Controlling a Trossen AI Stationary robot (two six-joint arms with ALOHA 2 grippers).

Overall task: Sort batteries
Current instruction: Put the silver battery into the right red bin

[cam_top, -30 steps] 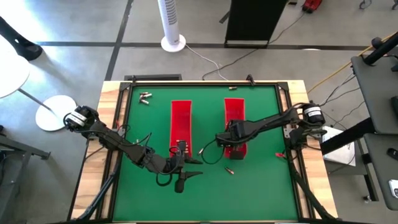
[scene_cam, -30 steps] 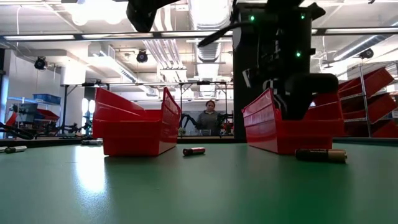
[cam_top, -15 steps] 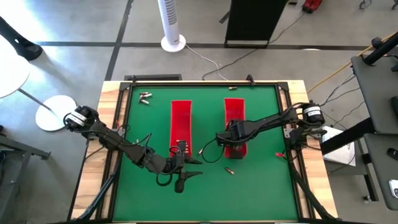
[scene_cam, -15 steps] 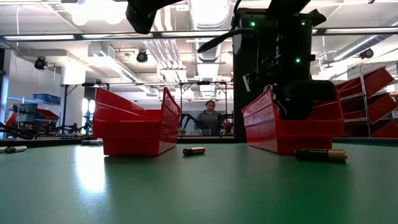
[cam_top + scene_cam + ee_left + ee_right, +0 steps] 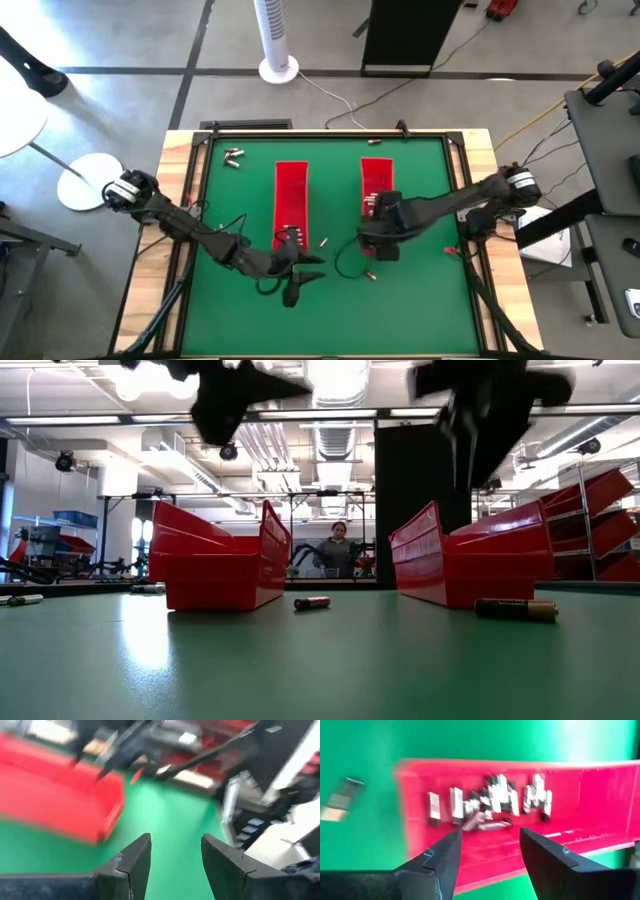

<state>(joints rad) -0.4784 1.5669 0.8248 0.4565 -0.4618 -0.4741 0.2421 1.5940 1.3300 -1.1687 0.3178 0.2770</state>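
Readable text: none in any view.
Batteries (image 5: 515,609): the wrappers show dark and gold bands, but no lettering can be made out.
Red trays (image 5: 215,560): plain walls, no label or number seen.
Desk (image 5: 420,290): bare green surface, no markings.
Room behind: shelves and fixtures carry no sign that can be read.
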